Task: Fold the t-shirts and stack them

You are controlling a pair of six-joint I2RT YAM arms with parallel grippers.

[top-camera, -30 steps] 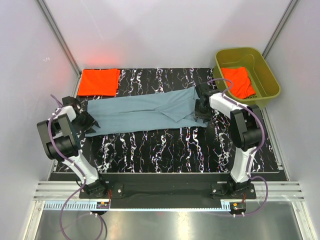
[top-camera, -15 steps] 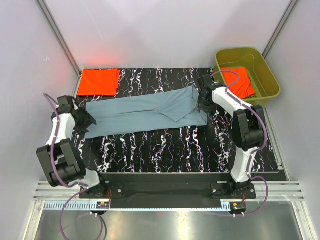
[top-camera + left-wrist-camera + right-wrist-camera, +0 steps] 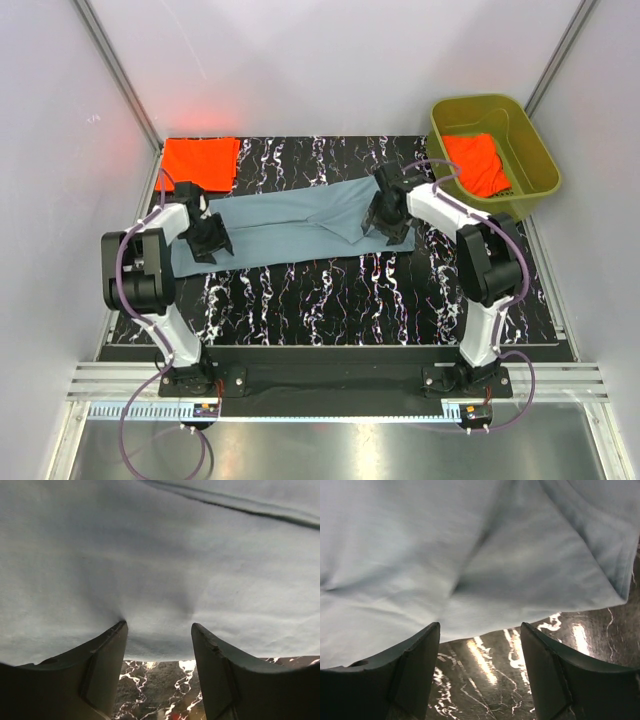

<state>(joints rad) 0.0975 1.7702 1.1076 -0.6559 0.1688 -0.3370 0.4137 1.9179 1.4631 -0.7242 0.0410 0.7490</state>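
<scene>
The large blue-grey t-shirt (image 3: 290, 222) lies folded into a long band across the black marbled table. My left gripper (image 3: 214, 244) is open over its left part; in the left wrist view (image 3: 158, 625) the open fingertips rest at the shirt's (image 3: 160, 560) near edge. My right gripper (image 3: 386, 222) is open over the right part; in the right wrist view (image 3: 480, 625) the shirt (image 3: 470, 545) edge lies just beyond the open fingertips. A folded orange-red t-shirt (image 3: 198, 163) lies at the back left. Another orange-red t-shirt (image 3: 478, 164) lies in the tub.
The olive-green plastic tub (image 3: 541, 160) stands at the back right, partly off the table. Grey walls close in the back and both sides. Bare marbled table (image 3: 330, 300) stretches between the blue-grey shirt and the arm bases.
Both grippers have moved inward over the blue-grey shirt: the left from the shirt's left end to the right, the right from its right end to the left. The shirt has barely shifted.
</scene>
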